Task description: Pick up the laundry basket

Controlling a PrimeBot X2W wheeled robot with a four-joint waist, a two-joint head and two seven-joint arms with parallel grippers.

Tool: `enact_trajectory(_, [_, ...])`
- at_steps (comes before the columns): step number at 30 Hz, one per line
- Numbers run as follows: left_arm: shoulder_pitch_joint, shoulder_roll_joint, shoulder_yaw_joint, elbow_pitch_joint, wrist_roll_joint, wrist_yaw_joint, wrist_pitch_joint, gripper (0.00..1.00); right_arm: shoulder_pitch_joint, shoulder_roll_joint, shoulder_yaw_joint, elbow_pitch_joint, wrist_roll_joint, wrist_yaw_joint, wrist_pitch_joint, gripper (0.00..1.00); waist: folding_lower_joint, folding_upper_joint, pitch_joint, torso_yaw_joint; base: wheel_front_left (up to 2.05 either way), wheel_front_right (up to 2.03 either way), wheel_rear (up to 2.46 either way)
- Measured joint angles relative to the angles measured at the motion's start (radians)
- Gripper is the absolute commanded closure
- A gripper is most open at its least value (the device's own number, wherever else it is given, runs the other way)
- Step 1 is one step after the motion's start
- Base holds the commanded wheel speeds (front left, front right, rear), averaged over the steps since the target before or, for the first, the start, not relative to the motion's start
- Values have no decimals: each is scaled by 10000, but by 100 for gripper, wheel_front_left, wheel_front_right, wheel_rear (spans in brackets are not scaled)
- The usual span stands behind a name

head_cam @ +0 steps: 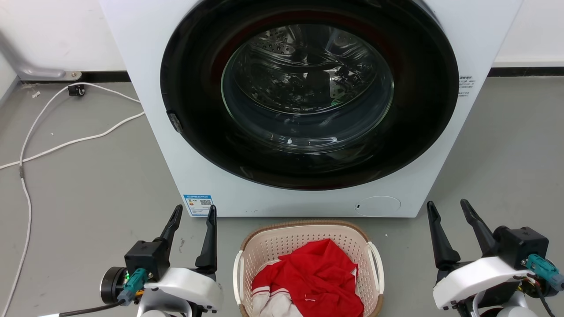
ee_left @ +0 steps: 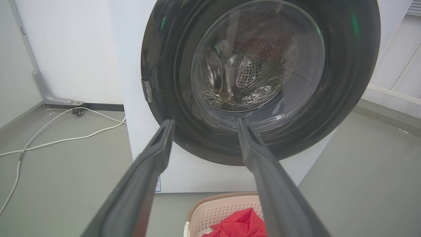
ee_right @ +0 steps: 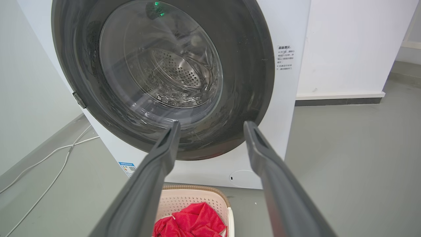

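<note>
Sitting at the bottom centre of the frame, the laundry basket [head_cam: 282,246] rests on the grey floor [head_cam: 88,185] just in front of the washer [head_cam: 132,44], red clothes [head_cam: 317,273] heaped inside. It is flanked by the left gripper [head_cam: 195,209] at lower left and the right gripper [head_cam: 447,203] at lower right, both with fingers spread apart, holding nothing.

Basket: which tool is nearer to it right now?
Left. The left tool sits close beside the basket, at its left side, open, not touching. The right tool stands farther off its right side, with a wider strip of floor between.
</note>
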Motion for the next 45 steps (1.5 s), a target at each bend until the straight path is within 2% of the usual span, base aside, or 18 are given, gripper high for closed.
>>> enact_trajectory(16, [-1,27,-150,105,930,148,-322,0,361,8,-155,-259,-805,0,-84,0,0,0,-35,-73,0,0,0])
enact_trajectory(34, [145,-207,-90,180,1645,13,-629,0,530,12,-169,-458,-1578,2,-278,0,0,0,-57,-123,0,0,0])
enact_trajectory(45, [160,-318,79,397,1638,-77,-658,0,530,12,-211,-366,-1319,2,-322,0,0,0,-59,-120,0,0,0])
